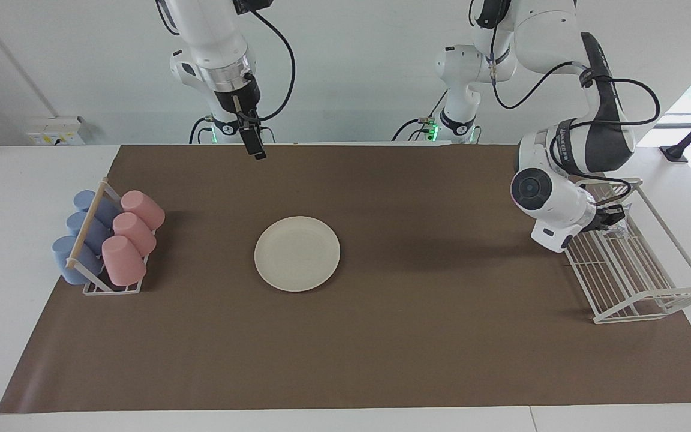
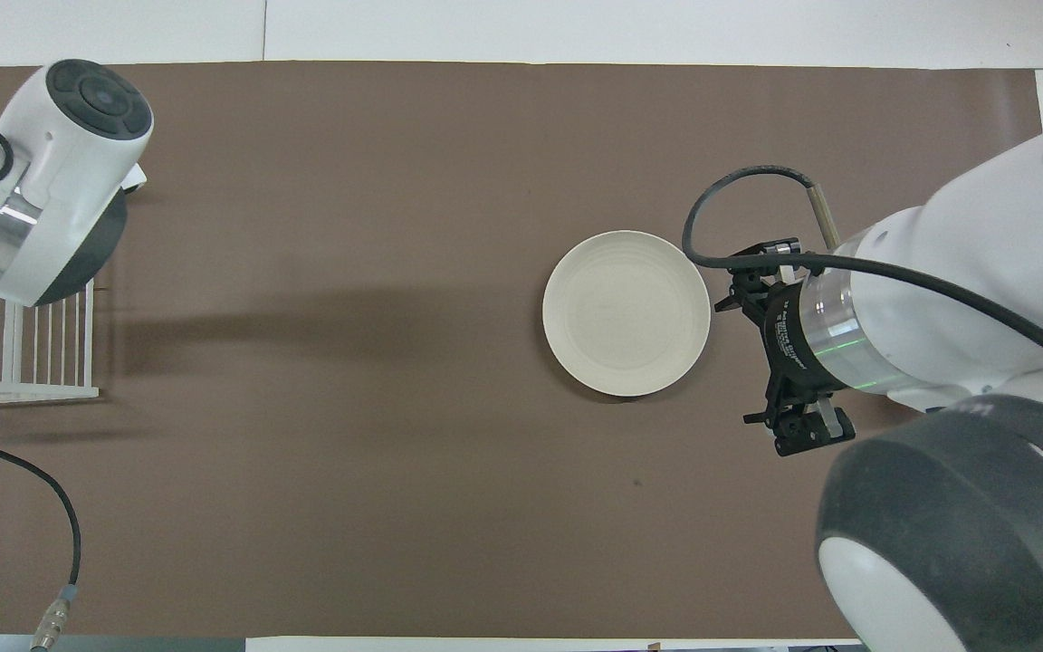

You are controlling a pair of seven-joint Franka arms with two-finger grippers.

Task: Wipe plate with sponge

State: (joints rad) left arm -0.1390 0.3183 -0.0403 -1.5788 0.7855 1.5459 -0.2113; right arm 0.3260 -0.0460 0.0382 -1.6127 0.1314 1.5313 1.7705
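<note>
From the facing view, the plate lies flat mid-table on the brown mat. The left claw is clamped on the sponge over the white wire rack. The right claw hangs spread and empty, raised above the middle of the mat.

From overhead, the plate sits beside the right claw (the sponge itself is hidden there).

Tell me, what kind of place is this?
Probably a robotics lab staged as a dishwashing corner: a brown mat holds a plate, racked cups and a wire dish rack.
</note>
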